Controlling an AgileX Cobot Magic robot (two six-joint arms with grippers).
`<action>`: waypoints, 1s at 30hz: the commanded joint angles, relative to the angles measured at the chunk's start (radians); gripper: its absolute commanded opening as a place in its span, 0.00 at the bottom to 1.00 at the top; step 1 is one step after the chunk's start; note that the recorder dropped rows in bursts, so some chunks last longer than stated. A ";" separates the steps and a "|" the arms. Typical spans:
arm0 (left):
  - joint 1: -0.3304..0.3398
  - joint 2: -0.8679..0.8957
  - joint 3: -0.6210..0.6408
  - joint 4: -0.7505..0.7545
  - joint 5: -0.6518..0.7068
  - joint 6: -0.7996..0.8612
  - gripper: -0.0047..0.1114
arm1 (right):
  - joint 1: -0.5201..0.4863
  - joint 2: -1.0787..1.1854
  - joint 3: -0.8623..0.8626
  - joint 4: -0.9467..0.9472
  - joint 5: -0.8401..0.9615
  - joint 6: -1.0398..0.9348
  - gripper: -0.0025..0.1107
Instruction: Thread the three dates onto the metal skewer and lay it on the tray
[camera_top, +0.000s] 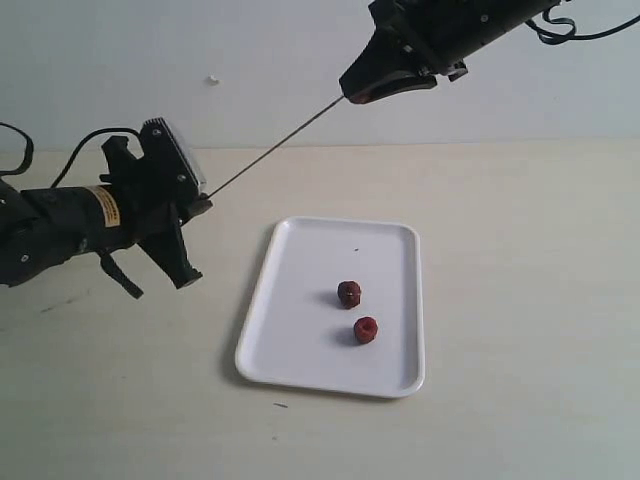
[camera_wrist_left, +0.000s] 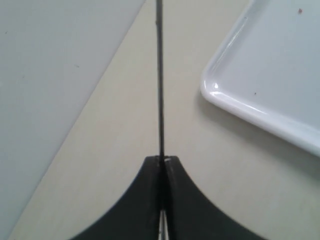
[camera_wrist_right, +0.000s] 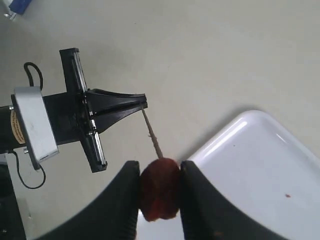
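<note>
While the left gripper pinched the metal skewer, the right gripper squeezed a date at its tip; next, push it straight on.

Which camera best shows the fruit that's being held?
The right wrist view: the date sits large in the right pincer, the skewer touching it. The exterior view shows only a reddish sliver; the left wrist view, nothing.
</note>
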 joint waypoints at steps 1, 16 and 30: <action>-0.023 -0.002 0.000 -0.005 -0.025 0.007 0.04 | 0.004 -0.004 -0.008 0.008 -0.003 -0.001 0.26; -0.036 -0.002 0.000 0.011 -0.066 0.019 0.04 | 0.004 -0.004 -0.008 0.008 -0.003 -0.001 0.26; -0.053 -0.002 0.000 0.012 -0.121 0.038 0.04 | 0.036 -0.004 -0.008 0.014 -0.003 -0.016 0.26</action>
